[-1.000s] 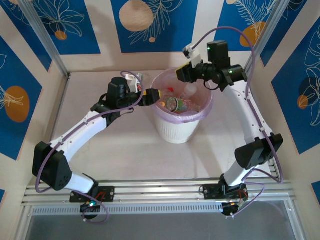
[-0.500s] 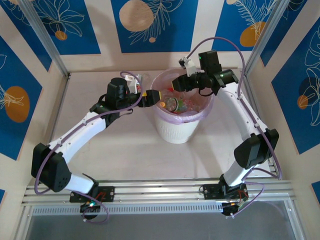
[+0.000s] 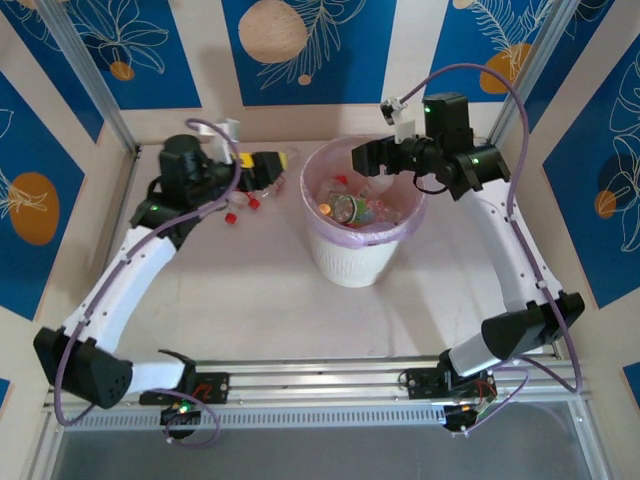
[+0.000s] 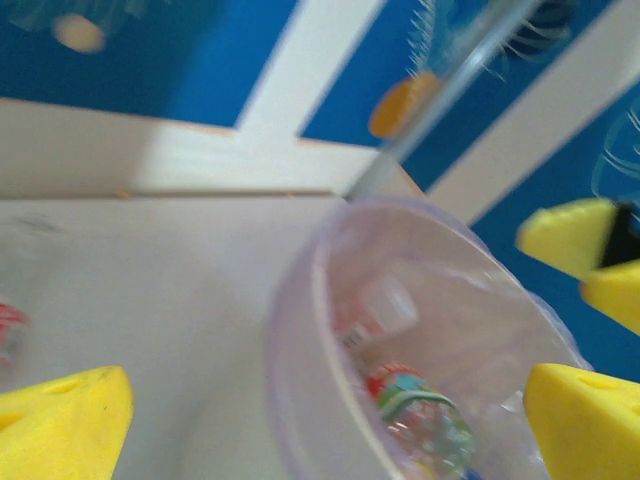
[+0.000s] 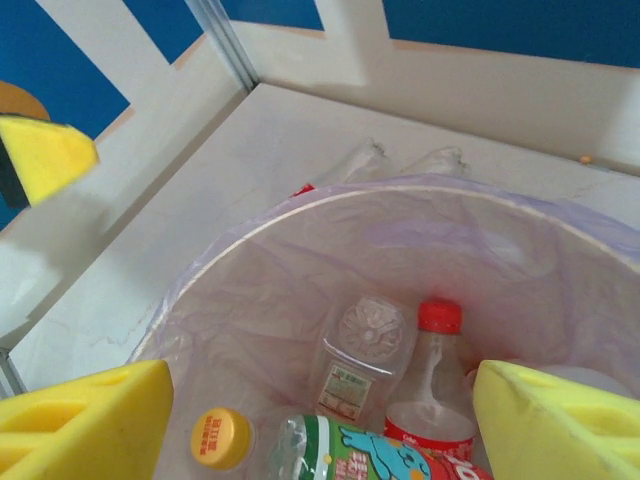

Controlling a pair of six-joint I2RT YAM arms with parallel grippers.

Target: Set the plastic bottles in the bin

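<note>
The bin (image 3: 352, 262), white and ribbed with a pink liner, stands mid-table and holds several plastic bottles (image 3: 352, 206). In the right wrist view a clear bottle (image 5: 360, 358), a red-capped one (image 5: 432, 385) and a green-labelled one (image 5: 350, 452) lie inside it. My right gripper (image 3: 360, 160) (image 5: 320, 400) hangs open over the bin's far rim with nothing between its fingers. My left gripper (image 3: 272, 163) (image 4: 325, 400) is open left of the bin (image 4: 300, 330), above loose red-capped bottles (image 3: 243, 205) on the table.
Two clear bottles (image 5: 395, 160) lie on the table beyond the bin's rim (image 5: 250, 235). The left gripper's yellow finger (image 5: 45, 155) shows at the upper left of the right wrist view. Walls and metal posts (image 3: 95, 85) close in the back corners.
My right gripper has opened above the bin. My left arm has swung back to the left, away from the bin's rim and over the loose bottles, with its fingers spreading fully.
</note>
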